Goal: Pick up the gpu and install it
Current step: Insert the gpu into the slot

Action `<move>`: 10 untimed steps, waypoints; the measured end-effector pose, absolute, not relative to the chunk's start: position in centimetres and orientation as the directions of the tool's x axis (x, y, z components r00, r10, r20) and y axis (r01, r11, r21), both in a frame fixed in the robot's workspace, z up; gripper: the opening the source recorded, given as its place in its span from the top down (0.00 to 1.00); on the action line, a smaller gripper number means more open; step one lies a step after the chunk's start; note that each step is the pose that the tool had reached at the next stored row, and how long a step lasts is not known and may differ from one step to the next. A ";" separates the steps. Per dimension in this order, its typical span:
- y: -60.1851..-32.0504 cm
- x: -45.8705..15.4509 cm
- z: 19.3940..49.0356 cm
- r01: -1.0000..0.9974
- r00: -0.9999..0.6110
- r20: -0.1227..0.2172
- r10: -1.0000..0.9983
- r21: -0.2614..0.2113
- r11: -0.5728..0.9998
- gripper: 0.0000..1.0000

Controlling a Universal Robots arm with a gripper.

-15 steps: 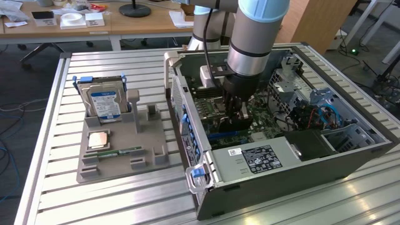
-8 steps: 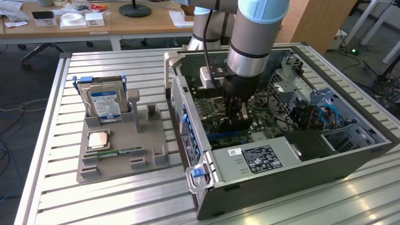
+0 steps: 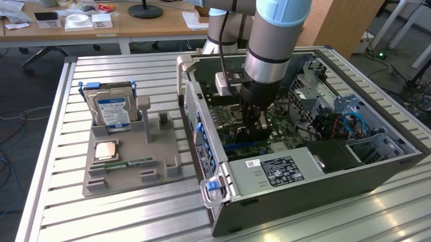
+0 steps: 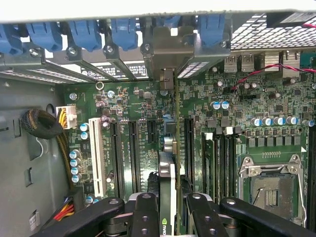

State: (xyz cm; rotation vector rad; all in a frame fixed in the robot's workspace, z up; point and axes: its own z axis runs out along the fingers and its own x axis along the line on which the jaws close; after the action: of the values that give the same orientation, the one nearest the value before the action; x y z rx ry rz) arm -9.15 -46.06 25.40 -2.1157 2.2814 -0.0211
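Note:
My gripper reaches down into the open computer case, over the motherboard. It is shut on the gpu, which I see edge-on in the wrist view as a thin grey-silver strip with a green NVIDIA logo, standing upright between the two black fingers. The card lines up with the expansion slots, and its silver bracket sits at the case's rear slot openings. In the exterior view the gpu shows as a dark block below the fingers, low against the board.
A grey fixture tray on the exterior view's left holds a silver hard drive, a memory stick and a small square chip. Inside the case are the power supply, the CPU socket and cable bundles.

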 end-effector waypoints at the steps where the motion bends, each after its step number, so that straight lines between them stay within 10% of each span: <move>1: -46.1 -9.1 25.4 -0.997 -0.075 -0.013 -0.997 -0.030 0.075 0.73; 10: -46.1 -9.1 25.2 -0.997 -0.075 -0.013 -0.997 -0.030 0.075 0.73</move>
State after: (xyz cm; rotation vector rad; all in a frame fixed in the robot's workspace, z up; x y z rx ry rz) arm -9.15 -46.06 25.18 -2.1158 2.2815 -0.0211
